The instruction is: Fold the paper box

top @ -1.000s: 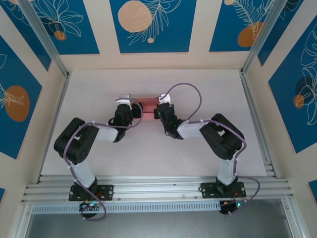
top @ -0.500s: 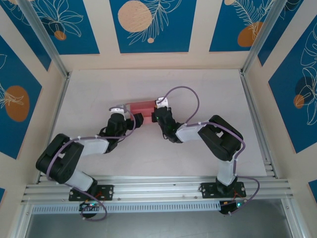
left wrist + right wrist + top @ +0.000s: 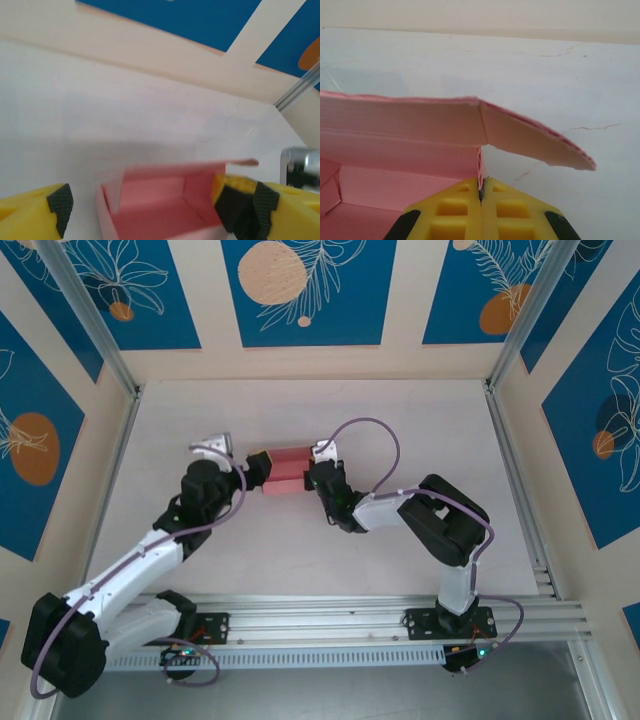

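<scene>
- White table [image 3: 400, 420] lies under both sets of fingers, with blue-and-cream wall panels [image 3: 305, 290] beyond them.
- Pink paper box [image 3: 288, 468] sits on the table between the two grippers, open, with one long lid flap [image 3: 535, 142] raised above the right fingers.
- Left gripper [image 3: 263, 472] is spread wide above and to the left of the box's end. Both of its fingers [image 3: 59, 207] are apart from the card.
- Right gripper [image 3: 481, 192] is pinched tight on the edge of a box wall.
- Inside the box, a small tab [image 3: 114, 192] leans inward.
</scene>
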Robot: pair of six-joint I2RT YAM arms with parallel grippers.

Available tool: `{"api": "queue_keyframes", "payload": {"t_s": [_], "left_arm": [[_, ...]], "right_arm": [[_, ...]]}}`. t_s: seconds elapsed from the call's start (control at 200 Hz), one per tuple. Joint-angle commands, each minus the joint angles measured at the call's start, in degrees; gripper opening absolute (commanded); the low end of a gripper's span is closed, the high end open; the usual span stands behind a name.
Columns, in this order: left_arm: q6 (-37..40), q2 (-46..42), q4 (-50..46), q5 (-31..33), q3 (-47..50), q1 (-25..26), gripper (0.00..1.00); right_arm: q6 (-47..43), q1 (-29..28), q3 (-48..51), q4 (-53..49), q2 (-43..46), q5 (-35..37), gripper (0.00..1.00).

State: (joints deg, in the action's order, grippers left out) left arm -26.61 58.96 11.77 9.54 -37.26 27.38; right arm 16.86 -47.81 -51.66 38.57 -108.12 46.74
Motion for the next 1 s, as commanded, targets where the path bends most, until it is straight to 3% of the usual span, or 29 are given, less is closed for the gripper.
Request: {"api": "queue_keyframes", "payload": {"t_s": [0.0, 0.165, 0.38, 0.675, 0.99], "left_arm": [[9.3, 5.3, -8.8, -6.3, -10.4, -3.5, 0.88], [13.7, 18.1, -13.5, -16.1, -23.6, -5.1, 0.71], [14.9, 31.8, -19.0, -27.7, -34.1, -4.8, 0.60], [17.3, 41.3, -24.9, -29.3, -42.2, -1.7, 0.51], [11.4, 41.7, -19.6, -27.8, -33.2, -0.4, 0.41]], "right_arm": [[-0.7, -1.0, 1.9, -2.8, -0.8, 1.0, 0.02], [-2.4, -1.3, 2.3, -2.2, -1.0, 0.6, 0.02], [-4.3, -1.8, 3.4, -0.7, -1.3, 1.2, 0.02], [-6.3, -2.6, 4.5, 0.6, -1.3, 2.3, 0.03], [-7.7, -3.3, 6.0, 1.5, -0.6, 4.0, 0.05]]}}
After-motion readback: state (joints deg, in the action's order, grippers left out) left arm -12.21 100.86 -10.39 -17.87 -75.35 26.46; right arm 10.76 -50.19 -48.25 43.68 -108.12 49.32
